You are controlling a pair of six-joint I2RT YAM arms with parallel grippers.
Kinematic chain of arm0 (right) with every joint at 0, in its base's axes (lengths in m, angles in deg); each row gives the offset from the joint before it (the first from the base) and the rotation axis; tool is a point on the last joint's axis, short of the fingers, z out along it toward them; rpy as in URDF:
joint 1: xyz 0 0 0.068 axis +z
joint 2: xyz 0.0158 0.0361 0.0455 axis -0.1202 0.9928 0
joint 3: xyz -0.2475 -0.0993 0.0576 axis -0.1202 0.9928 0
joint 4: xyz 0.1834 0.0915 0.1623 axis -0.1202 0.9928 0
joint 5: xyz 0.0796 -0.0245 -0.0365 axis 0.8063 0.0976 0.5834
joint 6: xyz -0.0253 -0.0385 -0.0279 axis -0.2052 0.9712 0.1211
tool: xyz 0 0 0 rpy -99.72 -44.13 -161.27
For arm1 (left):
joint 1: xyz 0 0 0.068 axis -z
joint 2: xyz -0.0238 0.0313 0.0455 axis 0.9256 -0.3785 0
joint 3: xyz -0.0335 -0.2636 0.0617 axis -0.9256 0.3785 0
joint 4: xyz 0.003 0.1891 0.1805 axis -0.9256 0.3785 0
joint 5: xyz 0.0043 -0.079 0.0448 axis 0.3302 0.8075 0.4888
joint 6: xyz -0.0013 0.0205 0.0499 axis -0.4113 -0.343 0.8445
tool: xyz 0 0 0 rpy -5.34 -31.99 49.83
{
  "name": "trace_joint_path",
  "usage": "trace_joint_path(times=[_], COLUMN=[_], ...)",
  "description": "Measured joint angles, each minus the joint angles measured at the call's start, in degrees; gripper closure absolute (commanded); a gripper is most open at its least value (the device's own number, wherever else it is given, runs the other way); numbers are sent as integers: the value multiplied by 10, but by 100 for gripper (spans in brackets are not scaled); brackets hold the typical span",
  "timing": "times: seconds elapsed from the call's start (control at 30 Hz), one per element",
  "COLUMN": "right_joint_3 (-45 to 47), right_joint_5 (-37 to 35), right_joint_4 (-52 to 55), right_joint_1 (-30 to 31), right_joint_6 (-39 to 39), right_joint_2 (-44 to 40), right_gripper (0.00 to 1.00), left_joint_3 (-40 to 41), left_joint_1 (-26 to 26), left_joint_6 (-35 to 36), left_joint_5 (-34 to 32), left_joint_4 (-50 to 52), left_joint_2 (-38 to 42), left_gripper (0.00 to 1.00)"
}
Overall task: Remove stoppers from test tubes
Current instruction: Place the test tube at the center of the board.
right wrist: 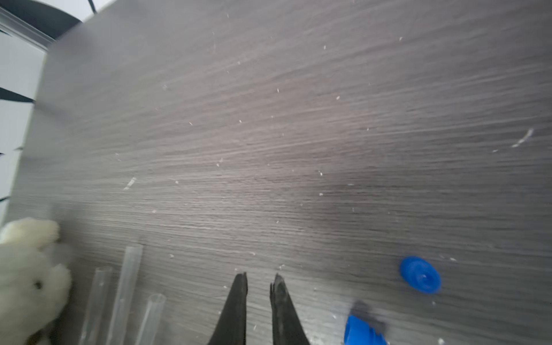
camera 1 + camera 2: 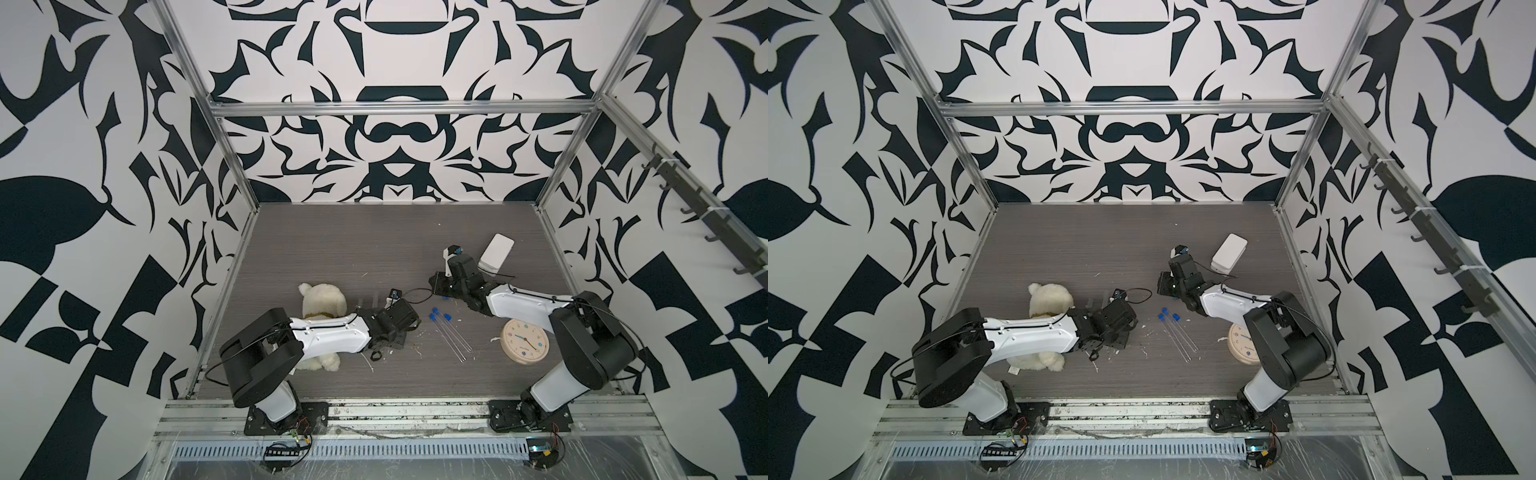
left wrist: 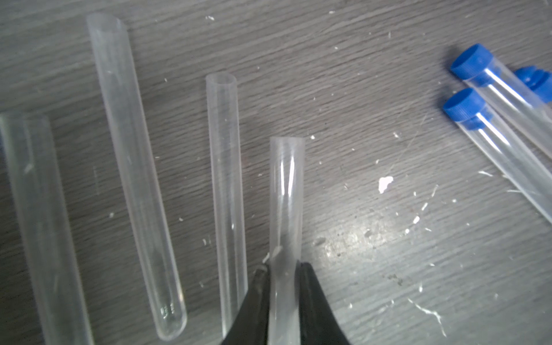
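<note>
In the left wrist view my left gripper (image 3: 282,265) is shut on a clear, uncapped test tube (image 3: 286,194), its jaws pressing both sides. Three more uncapped tubes (image 3: 134,179) lie beside it. Two tubes still carry blue stoppers (image 3: 470,59), with a loose blue stopper (image 3: 534,82) next to them; both top views show this group (image 2: 451,336) at mid-table. My right gripper (image 1: 259,279) hovers low over the table, open by a narrow gap with nothing between its fingers. Two loose stoppers (image 1: 419,274) lie beside it.
A cream plush dog (image 2: 322,305) lies partly under the left arm. A round beige clock (image 2: 524,341) sits near the right arm's elbow. A white box (image 2: 495,251) stands at the back right. Small white scraps dot the grey table (image 2: 353,241).
</note>
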Motion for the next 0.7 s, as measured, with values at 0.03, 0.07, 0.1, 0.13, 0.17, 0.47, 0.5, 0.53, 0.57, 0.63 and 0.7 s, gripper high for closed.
trace_joint_path(times=[0.03, 0.07, 0.1, 0.13, 0.17, 0.47, 0.5, 0.53, 0.57, 0.63, 0.7], right_joint_3=[-2, -5, -9, -13, -17, -51, -52, -52, -52, -52, -55], right_joint_5=[-3, -7, -10, -13, -18, -63, -67, -71, -75, -82, -88], right_joint_4=[-2, -5, -9, -12, -15, -36, -38, -39, -39, -41, -45], right_joint_1=[2, 5, 9, 12, 15, 44, 45, 47, 49, 50, 50], right_joint_6=[2, 5, 9, 11, 13, 43, 45, 46, 48, 52, 56], right_joint_2=[8, 17, 26, 33, 41, 95, 100, 104, 108, 117, 123], right_gripper=[100, 100, 100, 100, 100, 95, 93, 92, 90, 84, 76], left_joint_3=[0, 0, 0, 0, 0, 0, 0, 0, 0, 0, -1], left_joint_1=[-1, -1, -1, -1, -1, -1, -1, -1, -1, -1, -1], left_joint_6=[0, -1, -2, -3, -3, -6, -5, -6, -5, -5, -5], left_joint_5=[0, 1, 2, 2, 2, 0, -1, -2, -3, -6, -11], left_joint_4=[0, 0, 0, 1, 0, 8, 11, 14, 18, 27, 39], left_joint_2=[-2, -5, -7, -7, -7, 4, 10, 17, 25, 43, 64], left_gripper=[72, 71, 69, 68, 66, 63, 62, 62, 62, 61, 61])
